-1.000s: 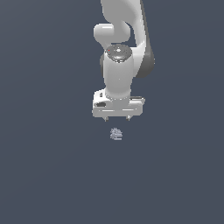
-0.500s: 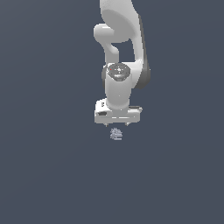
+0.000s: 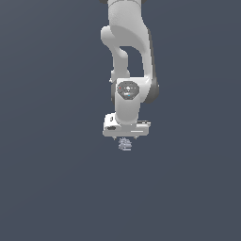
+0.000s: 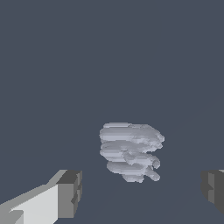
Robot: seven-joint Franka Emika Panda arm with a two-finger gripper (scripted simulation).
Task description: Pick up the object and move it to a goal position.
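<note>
The object [image 3: 124, 144] is a tiny pale grey-bluish lump with faint stripes, lying on the dark floor. In the exterior view it sits just below the white gripper [image 3: 126, 137], which hangs over it and leaves its upper edge in view. The wrist view shows the object [image 4: 130, 151] between the two grey fingertips [image 4: 70, 193], which stand wide apart on either side without touching it. The gripper [image 4: 142, 190] is open with nothing held.
Only the flat dark blue-grey floor [image 3: 52, 179] surrounds the arm. The white arm [image 3: 128, 56] rises toward the top of the exterior view.
The gripper has come down toward the object, closing the gap seen a second ago. The object has not moved.
</note>
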